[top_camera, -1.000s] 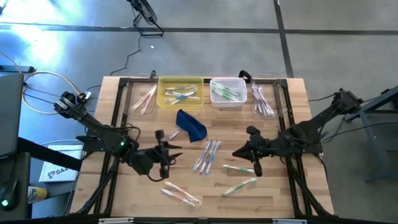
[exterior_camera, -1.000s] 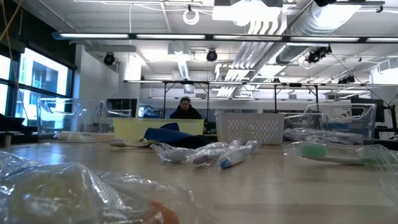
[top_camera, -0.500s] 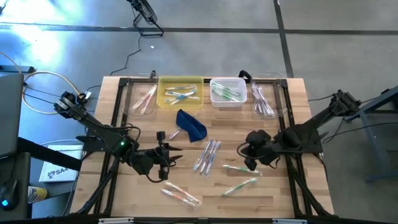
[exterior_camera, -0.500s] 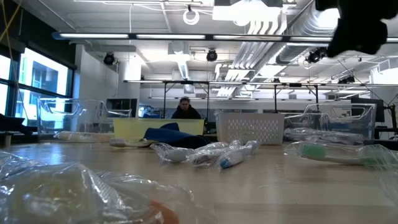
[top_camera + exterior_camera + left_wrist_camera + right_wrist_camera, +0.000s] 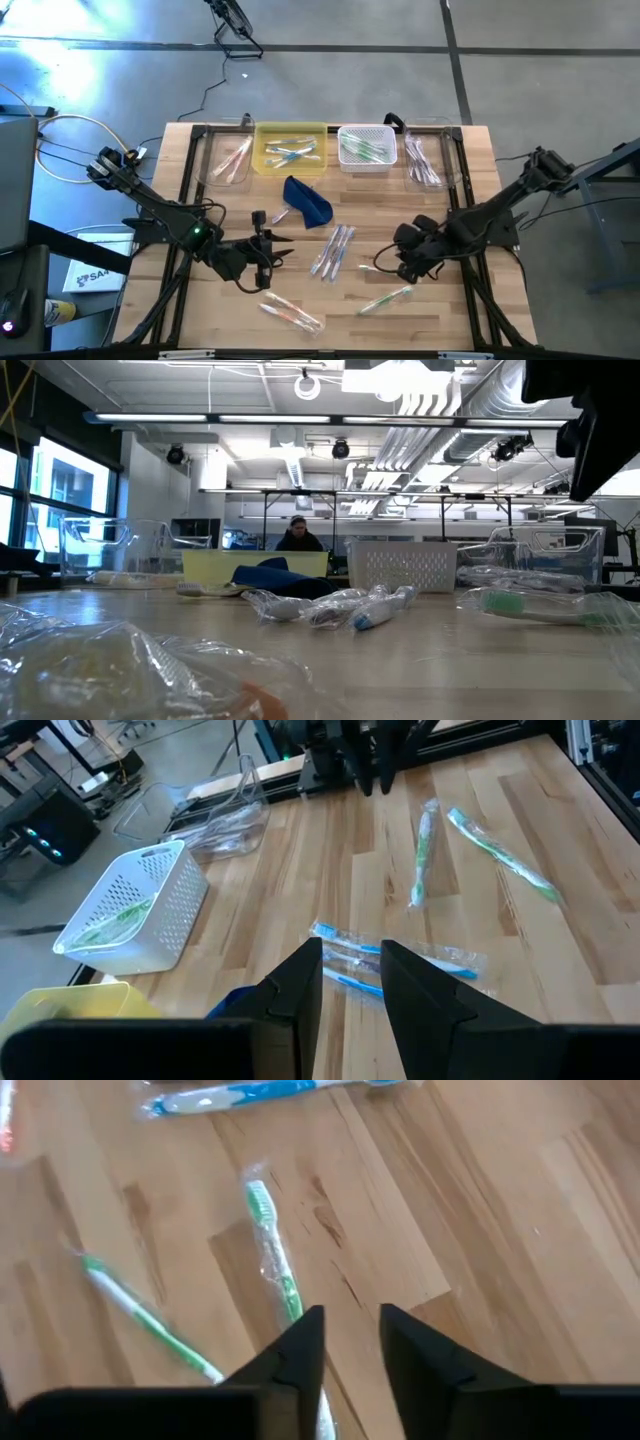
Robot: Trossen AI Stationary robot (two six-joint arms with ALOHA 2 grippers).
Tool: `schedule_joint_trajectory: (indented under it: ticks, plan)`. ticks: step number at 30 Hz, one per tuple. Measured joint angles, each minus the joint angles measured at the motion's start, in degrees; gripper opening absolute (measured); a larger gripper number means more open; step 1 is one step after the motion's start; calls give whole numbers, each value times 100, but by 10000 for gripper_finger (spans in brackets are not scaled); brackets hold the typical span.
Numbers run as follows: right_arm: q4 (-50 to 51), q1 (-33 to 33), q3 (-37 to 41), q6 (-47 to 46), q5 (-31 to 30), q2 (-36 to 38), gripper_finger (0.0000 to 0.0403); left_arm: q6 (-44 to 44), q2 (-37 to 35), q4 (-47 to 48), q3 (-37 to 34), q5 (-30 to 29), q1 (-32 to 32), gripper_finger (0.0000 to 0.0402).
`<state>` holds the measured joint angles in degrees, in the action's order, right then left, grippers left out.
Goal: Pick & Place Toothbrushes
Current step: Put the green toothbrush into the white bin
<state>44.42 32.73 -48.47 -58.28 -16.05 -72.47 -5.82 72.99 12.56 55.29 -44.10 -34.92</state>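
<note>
From my remote station: the left gripper (image 5: 281, 247) hangs over the left half of the wooden table (image 5: 450, 310), its fingers (image 5: 300, 985) a narrow gap apart and holding nothing. Below it, close to the near edge, an orange-accented wrapped toothbrush pair (image 5: 291, 314) lies loose.

Along the far edge I see four containers in a row: a clear bin (image 5: 207, 163) with pinkish brushes at the left corner, a yellow bin (image 5: 290, 131) with blue-and-green ones, a white basket (image 5: 366, 133) with green ones, and a second clear bin (image 5: 445, 160) near the right corner. A dark blue pouch (image 5: 309, 201) rests just in front of the yellow bin.

At the table's middle lies a bundle of blue toothbrushes (image 5: 333, 250) in clear wrap. Right of it, two green toothbrushes are loose: one (image 5: 384, 270) directly beneath the right gripper (image 5: 408, 272), the other (image 5: 386, 298) nearer the near edge.

The right gripper is low over that first green toothbrush, fingers (image 5: 296, 1350) parted by a slim gap with the brush's handle running below them; it grips nothing. A person (image 5: 297, 536) sits in the room beyond the table.
</note>
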Motion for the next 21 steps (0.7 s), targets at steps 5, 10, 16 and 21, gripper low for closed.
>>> schedule_joint_trajectory:
  ticks: [5,10,16,21]
  plan:
    - [4,0,0,2,26,-359,157,0,0,0,0,7,0,99]
    - [-30,0,0,4,218,-794,191,0,0,0,0,11,0,99]
    - [-227,11,0,4,719,-1255,192,0,0,0,0,15,0,99]
    - [-389,128,0,-19,896,-1535,189,0,-2,2,0,20,0,99]
